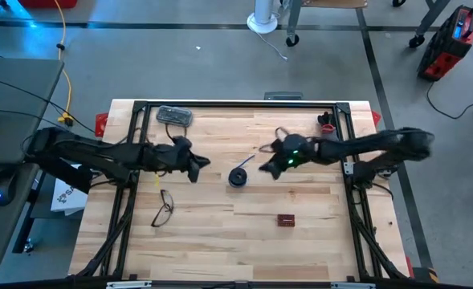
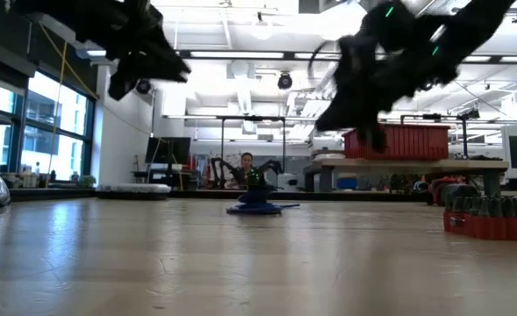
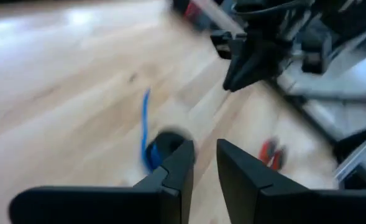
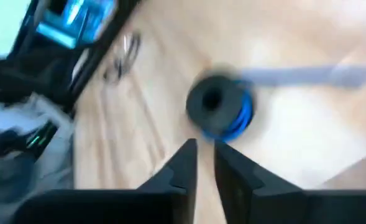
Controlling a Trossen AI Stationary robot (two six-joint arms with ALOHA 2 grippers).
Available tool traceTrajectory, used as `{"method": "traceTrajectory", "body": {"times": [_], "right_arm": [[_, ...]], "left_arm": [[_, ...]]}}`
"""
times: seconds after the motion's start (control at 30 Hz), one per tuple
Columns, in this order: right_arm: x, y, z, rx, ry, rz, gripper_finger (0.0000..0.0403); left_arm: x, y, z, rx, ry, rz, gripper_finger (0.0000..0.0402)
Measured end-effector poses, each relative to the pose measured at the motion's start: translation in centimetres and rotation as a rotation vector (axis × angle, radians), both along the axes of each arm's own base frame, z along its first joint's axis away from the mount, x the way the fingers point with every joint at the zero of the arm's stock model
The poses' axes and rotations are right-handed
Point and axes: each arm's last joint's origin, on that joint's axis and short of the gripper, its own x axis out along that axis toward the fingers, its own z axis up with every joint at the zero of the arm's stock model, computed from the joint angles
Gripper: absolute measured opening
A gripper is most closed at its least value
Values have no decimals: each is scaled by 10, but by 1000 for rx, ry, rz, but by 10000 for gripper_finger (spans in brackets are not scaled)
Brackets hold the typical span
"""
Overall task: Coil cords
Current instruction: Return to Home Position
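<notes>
Two loose items lie nearest you, the red block (image 1: 285, 219) and the eyeglasses (image 1: 163, 208); beyond them the coiled blue cord (image 1: 238, 177) rests mid-table, free of both arms. Left gripper (image 1: 204, 164) and right gripper (image 1: 263, 168) hang raised either side of it, jaws narrowly parted, pinching nothing. Draw each back high and outward so you don't snag the cord's tail.
</notes>
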Motion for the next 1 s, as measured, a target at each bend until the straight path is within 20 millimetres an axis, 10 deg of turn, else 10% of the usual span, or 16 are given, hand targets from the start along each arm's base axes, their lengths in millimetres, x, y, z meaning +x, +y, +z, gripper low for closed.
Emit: {"method": "traceTrajectory", "body": {"times": [0.33,0.53,0.7,1.0], "right_arm": [[-66,-1,97,-375,-294,-311,2],[-95,6,118,-542,-382,-228,0],[-103,15,104,-589,-390,-181,0],[-113,25,13,-550,-463,-149,0]], "left_arm": [[-28,15,-39,-81,-539,75,3],[-41,12,-71,14,-386,-66,1],[-48,12,-85,138,-308,-127,1],[-58,19,-91,252,-338,-54,0]]}}
